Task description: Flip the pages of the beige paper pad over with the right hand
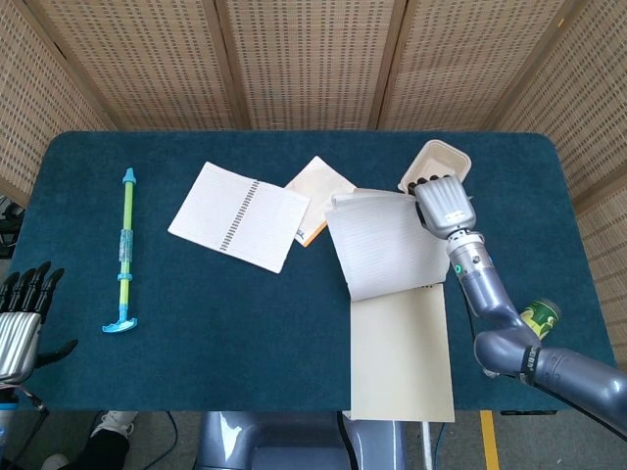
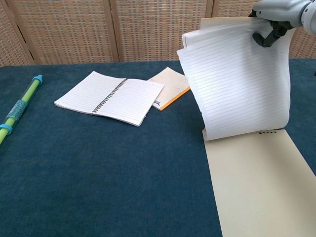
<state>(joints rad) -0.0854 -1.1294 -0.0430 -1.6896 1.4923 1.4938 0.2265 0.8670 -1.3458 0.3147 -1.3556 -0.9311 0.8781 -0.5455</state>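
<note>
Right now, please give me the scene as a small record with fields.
right hand: grips the lifted pages
pages: lined sheets, raised and curled over the top of the pad
beige paper pad: flat on the table, backing sheet exposed
left hand: at the table's edge, holding nothing
spiral notebook: open, left of the pad

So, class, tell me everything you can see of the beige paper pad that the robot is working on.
The beige paper pad lies flat at the near edge of the blue table, its near end overhanging the edge. Its exposed flat sheet looks like plain beige card with a row of small dark marks near the binding. A sheaf of white ruled pages is lifted and curled up and away from the robot. The right hand grips the pages' top edge. The lifted pages hang over a corner of the orange-edged booklet.
</note>
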